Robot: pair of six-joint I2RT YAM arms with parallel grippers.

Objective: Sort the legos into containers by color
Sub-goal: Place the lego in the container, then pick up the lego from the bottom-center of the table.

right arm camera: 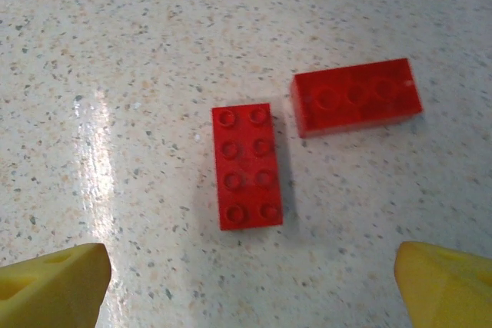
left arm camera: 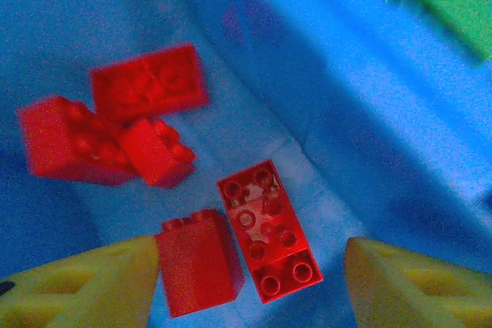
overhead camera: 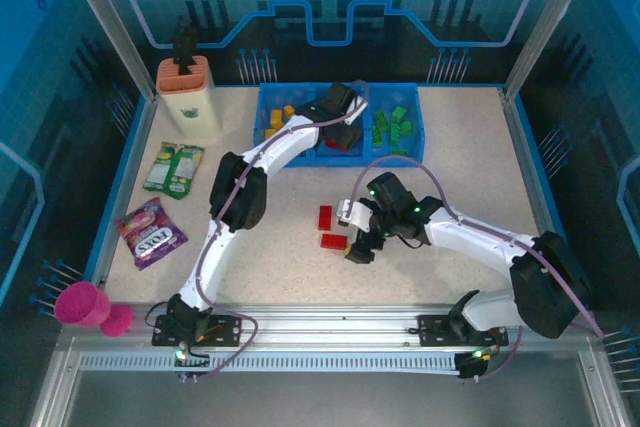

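Legos [overhead camera: 325, 217] left to sort: two red bricks flat on the worktop [overhead camera: 470, 137] near the blue tray [overhead camera: 270, 90], on its arm-base side; yellows [overhead camera: 280, 119] fill its left compartment, greens [overhead camera: 398, 127] its right, reds [left arm camera: 146, 86] its middle. Right claw [right arm camera: 252, 266] hangs released, jaws wide, over the pair. Centre it on the nearer brick [right arm camera: 247, 167], pinch across the short width, and stay clear of the neighbour [right arm camera: 356, 97] just beside it. Left claw [left arm camera: 252, 255] is released inside the tray's middle compartment with a red brick [left arm camera: 196, 270] right beside one finger [left arm camera: 100, 282], so I'd lift straight up to avoid dragging it out.
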